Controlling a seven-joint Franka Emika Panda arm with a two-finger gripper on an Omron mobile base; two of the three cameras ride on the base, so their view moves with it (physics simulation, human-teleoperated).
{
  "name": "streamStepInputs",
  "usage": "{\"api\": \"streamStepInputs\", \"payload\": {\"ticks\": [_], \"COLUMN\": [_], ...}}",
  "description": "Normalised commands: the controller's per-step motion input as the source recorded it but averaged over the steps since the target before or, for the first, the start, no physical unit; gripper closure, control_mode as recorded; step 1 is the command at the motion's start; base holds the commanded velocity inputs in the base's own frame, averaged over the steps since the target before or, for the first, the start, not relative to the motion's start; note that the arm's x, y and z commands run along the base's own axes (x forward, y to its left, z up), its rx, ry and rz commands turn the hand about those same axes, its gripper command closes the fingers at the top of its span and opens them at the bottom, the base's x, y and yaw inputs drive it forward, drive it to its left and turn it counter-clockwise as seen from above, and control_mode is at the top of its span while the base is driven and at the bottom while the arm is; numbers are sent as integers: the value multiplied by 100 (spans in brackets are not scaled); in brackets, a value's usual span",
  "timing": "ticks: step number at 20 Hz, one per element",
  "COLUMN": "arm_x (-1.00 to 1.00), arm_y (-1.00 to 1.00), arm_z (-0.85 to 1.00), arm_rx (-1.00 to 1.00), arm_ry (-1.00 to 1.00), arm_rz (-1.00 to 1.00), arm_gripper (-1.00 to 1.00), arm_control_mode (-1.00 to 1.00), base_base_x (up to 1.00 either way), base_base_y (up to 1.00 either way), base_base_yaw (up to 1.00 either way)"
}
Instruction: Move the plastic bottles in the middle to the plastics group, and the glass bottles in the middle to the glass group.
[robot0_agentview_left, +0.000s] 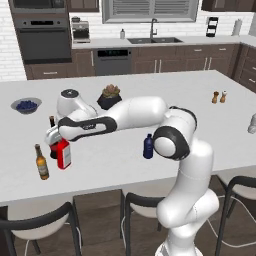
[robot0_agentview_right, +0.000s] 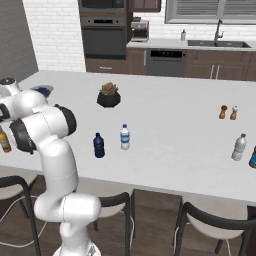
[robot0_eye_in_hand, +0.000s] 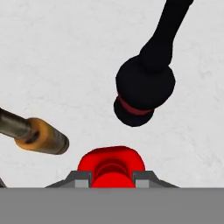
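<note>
The red bottle (robot0_agentview_left: 63, 153) stands straight up on the counter (robot0_agentview_left: 150, 95), cap up, just beside the beer bottle (robot0_agentview_left: 41, 162). The pincer (robot0_eye_in_hand: 112, 179) pinches its cap. The arm hides most of the dark bottle (robot0_agentview_left: 52, 121) behind it.

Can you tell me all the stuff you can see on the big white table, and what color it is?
red flat bottle: 1, red with white label, left end of the table, in the hand
amber beer bottle: 1, brown, beside the red one
dark round bottle: 1, black with red band, just behind the red one
blue bottle: 1, dark blue, middle front
water bottle: 1, clear with blue cap, next to the blue one
pale bottle: 1, whitish-grey, right end
shakers: 2, brown and pale, right side
potted plant: 1, black pot, middle back
bowl: 1, grey with blue contents, left back
hand: 1, dark tips, closed on the red bottle's cap
</note>
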Motion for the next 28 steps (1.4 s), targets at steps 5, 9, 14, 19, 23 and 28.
{"api": "streamStepInputs", "payload": {"ticks": [5, 9, 14, 19, 23, 28], "arm_x": [0, 0, 1, 3, 0, 3], "arm_y": [7, 1, 0, 0, 0, 0], "arm_z": [-42, -24, -4, 0, 1, 0], "arm_rx": [0, 0, 0, 0, 1, 10], "arm_ry": [-1, -3, -3, -1, -4, -2], "arm_rz": [0, 0, 0, 0, 0, 0], "arm_gripper": [100, 100, 100, 100, 100, 100], "arm_control_mode": [-100, -100, -100, -100, -100, -100], "base_base_x": [0, 0, 0, 0, 0, 0], "base_base_y": [0, 0, 0, 0, 0, 0], "base_base_yaw": [0, 0, 0, 0, 0, 0]}}
